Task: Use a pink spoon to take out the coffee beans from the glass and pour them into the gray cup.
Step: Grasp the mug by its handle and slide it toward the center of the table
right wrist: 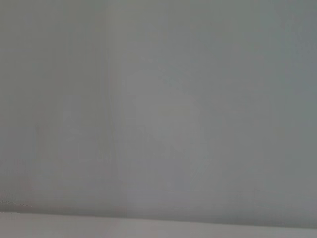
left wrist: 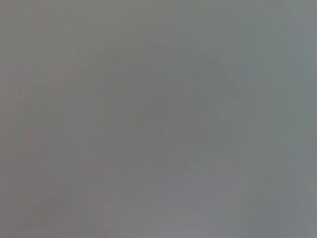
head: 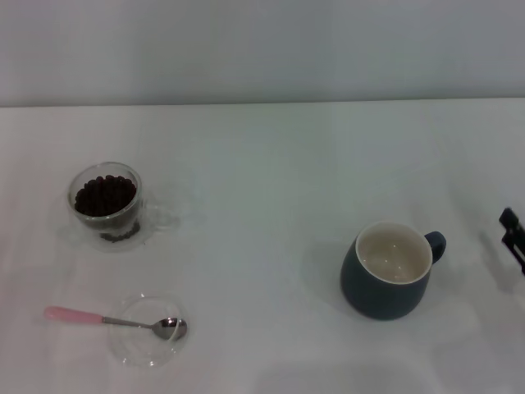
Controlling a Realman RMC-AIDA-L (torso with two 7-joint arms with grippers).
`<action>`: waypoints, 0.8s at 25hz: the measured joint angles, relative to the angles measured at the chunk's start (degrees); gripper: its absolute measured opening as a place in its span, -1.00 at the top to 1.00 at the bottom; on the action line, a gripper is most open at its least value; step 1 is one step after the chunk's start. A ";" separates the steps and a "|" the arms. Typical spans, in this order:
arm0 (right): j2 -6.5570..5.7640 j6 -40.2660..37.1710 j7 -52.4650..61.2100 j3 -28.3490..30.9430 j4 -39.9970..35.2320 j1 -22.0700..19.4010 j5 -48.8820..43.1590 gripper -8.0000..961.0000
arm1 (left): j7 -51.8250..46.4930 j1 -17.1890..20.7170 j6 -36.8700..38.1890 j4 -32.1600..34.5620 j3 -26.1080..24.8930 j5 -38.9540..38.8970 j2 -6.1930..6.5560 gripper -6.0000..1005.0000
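Note:
In the head view the glass stands at the left of the white table, filled with dark coffee beans. The pink spoon lies nearer to me, its metal bowl resting in a flat clear glass dish and its pink handle pointing left. The gray cup stands at the right, upright and empty, its handle pointing to the far right. A small black part of my right gripper shows at the right edge, to the right of the cup. My left gripper is out of view. The left wrist view shows only a plain grey surface; the right one also shows a white strip along the bottom.
The white table runs back to a pale wall. A few beans show through the foot of the glass.

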 joint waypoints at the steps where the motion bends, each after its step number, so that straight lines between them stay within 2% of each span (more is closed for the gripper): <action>1: -0.01 -1.15 0.00 -0.98 0.53 -0.63 -0.15 -0.41 | -0.01 -0.09 0.01 0.01 -0.01 -0.03 0.00 -0.77; 5: -0.02 -3.60 0.10 -4.47 1.49 -2.62 -0.64 -0.41 | -0.02 -0.23 0.01 0.12 0.00 -0.07 0.07 -0.77; 9: -0.02 -2.56 1.69 -8.03 1.80 -2.94 -1.23 -0.41 | -0.04 -0.57 0.01 0.09 0.00 -0.08 0.09 -0.77; 20: 0.24 3.18 2.25 -8.66 1.55 -0.16 -3.73 -0.41 | -0.05 -0.79 0.32 0.00 0.44 0.35 0.02 -0.77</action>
